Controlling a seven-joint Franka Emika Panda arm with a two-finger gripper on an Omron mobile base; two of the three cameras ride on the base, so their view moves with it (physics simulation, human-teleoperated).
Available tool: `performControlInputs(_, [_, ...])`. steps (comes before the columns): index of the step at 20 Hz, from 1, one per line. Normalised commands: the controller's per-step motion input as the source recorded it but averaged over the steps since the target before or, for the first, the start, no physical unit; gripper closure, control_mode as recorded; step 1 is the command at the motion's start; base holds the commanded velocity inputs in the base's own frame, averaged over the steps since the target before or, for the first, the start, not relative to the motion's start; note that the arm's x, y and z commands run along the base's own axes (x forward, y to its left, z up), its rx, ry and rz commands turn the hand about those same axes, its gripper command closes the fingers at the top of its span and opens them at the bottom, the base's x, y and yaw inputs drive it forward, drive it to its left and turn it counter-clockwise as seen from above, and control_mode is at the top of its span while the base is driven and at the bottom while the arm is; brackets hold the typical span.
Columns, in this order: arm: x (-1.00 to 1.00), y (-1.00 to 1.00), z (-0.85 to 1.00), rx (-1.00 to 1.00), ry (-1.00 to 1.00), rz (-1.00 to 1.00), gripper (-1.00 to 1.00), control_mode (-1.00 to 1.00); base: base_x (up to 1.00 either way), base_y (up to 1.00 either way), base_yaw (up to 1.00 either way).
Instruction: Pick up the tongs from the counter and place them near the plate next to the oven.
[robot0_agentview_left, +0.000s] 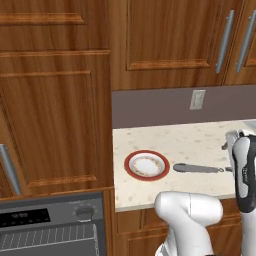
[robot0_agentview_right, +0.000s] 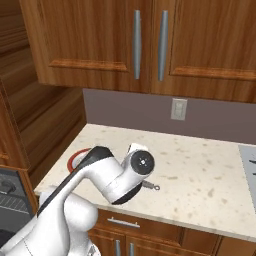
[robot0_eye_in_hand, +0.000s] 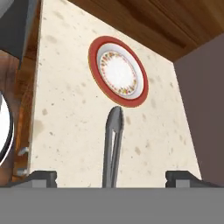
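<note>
The dark grey tongs (robot0_agentview_left: 199, 168) lie flat on the beige speckled counter (robot0_agentview_left: 165, 137), just right of the red-rimmed plate (robot0_agentview_left: 147, 165). In the hand view the tongs (robot0_eye_in_hand: 113, 144) point with their closed end at the plate (robot0_eye_in_hand: 118, 72), a small gap apart. My gripper (robot0_eye_in_hand: 112, 178) is open, its two finger tips far apart on either side of the tongs' near end and above it. The arm covers most of the tongs in the right base view, where a thin end (robot0_agentview_right: 151, 187) and the plate's rim (robot0_agentview_right: 76, 158) peek out. The oven (robot0_agentview_left: 50, 220) sits low on the left.
A wood cabinet wall (robot0_agentview_left: 55, 115) rises directly left of the counter. Upper cabinets with steel handles (robot0_agentview_right: 136, 45) hang above. An outlet (robot0_agentview_right: 178, 109) is on the grey backsplash. A grey edge (robot0_agentview_right: 248, 160) shows at the counter's far right.
</note>
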Motion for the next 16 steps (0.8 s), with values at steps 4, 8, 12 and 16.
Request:
performControlInputs(4, [-0.48, 0.56, 0.25, -0.31, 0.04, 0.0, -1.0, -1.0, 0.0, 0.0, 0.0])
performControlInputs(8, [-0.51, 0.62, 0.08, -0.27, -0.02, 0.0, -1.0, -1.0, 0.0, 0.0, 0.0])
performControlInputs(12, [-0.56, 0.57, 0.09, -0.18, -0.05, 0.0, -1.0, -1.0, 0.0, 0.0, 0.0])
performControlInputs(16, [-0.58, 0.71, 0.18, -0.21, -0.09, 0.0, -1.0, -1.0, 0.0, 0.0, 0.0])
